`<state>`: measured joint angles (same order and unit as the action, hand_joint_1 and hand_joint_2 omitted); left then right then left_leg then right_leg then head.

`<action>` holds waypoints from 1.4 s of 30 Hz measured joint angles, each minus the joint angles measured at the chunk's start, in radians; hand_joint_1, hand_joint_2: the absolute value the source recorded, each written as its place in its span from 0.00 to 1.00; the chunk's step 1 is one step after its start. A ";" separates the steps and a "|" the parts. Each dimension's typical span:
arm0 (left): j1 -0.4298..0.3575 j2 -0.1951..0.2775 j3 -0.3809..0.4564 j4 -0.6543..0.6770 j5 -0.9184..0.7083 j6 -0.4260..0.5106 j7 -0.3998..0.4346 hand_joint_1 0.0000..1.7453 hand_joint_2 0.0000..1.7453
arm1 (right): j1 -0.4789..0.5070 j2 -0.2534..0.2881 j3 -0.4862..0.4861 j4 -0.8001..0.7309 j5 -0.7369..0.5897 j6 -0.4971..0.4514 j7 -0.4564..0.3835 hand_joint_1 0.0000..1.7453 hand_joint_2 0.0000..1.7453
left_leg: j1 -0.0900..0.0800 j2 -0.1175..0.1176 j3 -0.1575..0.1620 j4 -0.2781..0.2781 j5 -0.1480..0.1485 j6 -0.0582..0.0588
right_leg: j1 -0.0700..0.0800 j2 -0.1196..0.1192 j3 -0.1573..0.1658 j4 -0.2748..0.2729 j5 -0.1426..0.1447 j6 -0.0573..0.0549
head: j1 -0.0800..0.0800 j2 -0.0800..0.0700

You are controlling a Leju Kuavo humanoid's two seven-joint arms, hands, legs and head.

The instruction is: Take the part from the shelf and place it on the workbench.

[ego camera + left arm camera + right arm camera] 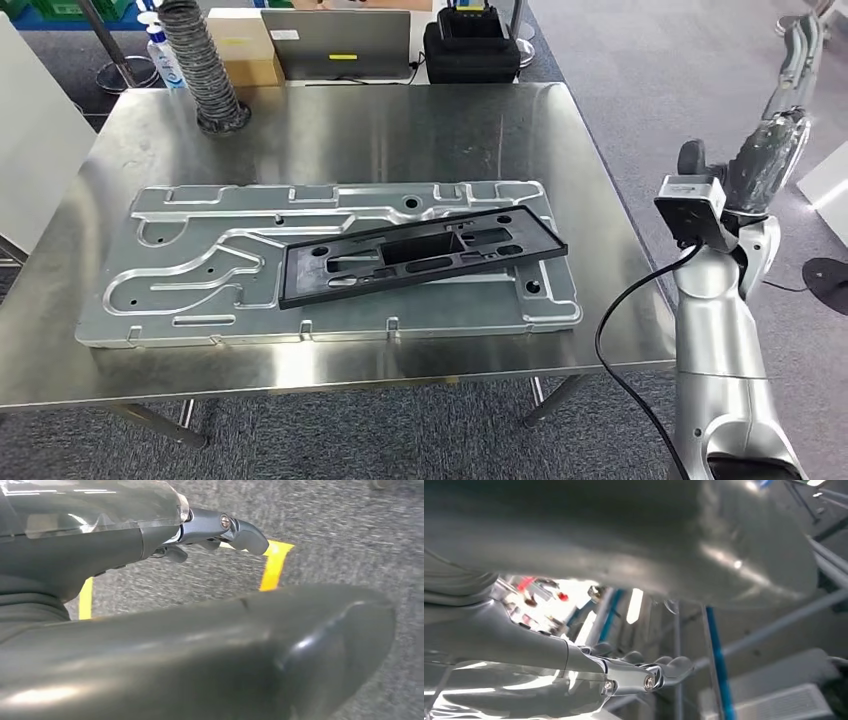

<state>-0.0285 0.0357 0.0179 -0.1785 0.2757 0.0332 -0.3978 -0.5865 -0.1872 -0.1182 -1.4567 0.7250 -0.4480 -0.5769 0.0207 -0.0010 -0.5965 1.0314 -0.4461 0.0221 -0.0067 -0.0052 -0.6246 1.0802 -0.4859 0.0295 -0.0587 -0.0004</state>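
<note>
The black part (pixel 420 255), a flat rectangular frame with cut-outs, lies tilted across the right half of a large grey machined plate (pixel 200 270) on the steel workbench (pixel 330 130). At the bench's far edge stand a cardboard box (pixel 243 45), a white spray bottle (pixel 166 55) whose label is too small to read, a ribbed hose (pixel 205 65), a laptop (pixel 335 42) and a black case (pixel 470 45). The right hand (pixel 790 70) is raised well off to the right of the bench, fingers extended and holding nothing. The left hand (pixel 220 530) hangs over grey carpet with yellow tape (pixel 274 565), fingers apart and empty.
</note>
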 joint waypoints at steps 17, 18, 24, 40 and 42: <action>0.005 -0.006 0.049 0.000 -0.003 -0.038 -0.041 0.00 0.00 | 0.619 0.011 -0.445 -0.243 0.053 -0.015 -0.068 0.00 0.00 | -0.012 -0.007 -0.044 0.149 -0.129 -0.031 | 0.004 -0.007 0.019 -0.085 0.071 -0.050 | 0.000 0.000; 0.005 -0.007 0.050 0.000 -0.003 -0.038 -0.041 0.00 0.00 | 0.640 0.022 -0.461 -0.229 0.058 -0.005 -0.064 0.00 0.00 | -0.011 -0.006 -0.059 0.209 -0.166 -0.033 | 0.004 -0.008 0.011 -0.084 0.077 -0.051 | 0.000 0.000; 0.003 -0.010 0.062 0.000 -0.003 -0.037 -0.040 0.00 0.00 | 0.690 0.084 -0.608 -0.068 0.158 0.051 -0.068 0.00 0.00 | -0.014 -0.007 0.123 0.003 -0.117 -0.024 | 0.005 0.000 -0.046 -0.071 0.123 -0.034 | 0.000 0.000; 0.007 -0.021 0.079 0.000 -0.013 -0.036 -0.032 0.00 0.00 | 0.611 0.067 -1.018 0.628 0.570 0.003 0.004 0.00 0.00 | -0.021 0.006 0.032 -0.042 0.007 0.026 | -0.008 0.005 -0.093 0.219 -0.078 0.022 | 0.000 0.000; 0.004 -0.023 0.083 0.000 -0.018 -0.036 -0.029 0.00 0.00 | 0.593 0.059 -1.058 0.758 0.597 -0.002 0.042 0.00 0.00 | -0.026 0.010 0.002 -0.039 0.039 0.014 | 0.000 0.005 0.067 0.037 -0.058 0.002 | 0.000 0.000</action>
<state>-0.0243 0.0128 0.1013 -0.1785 0.2580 -0.0031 -0.4268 0.0067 -0.1287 -1.1767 -0.6986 1.3220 -0.4499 -0.5354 -0.0054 0.0090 -0.5940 0.9926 -0.4075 0.0356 -0.0066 0.0001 -0.5575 1.1177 -0.5442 0.0315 -0.0591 -0.0004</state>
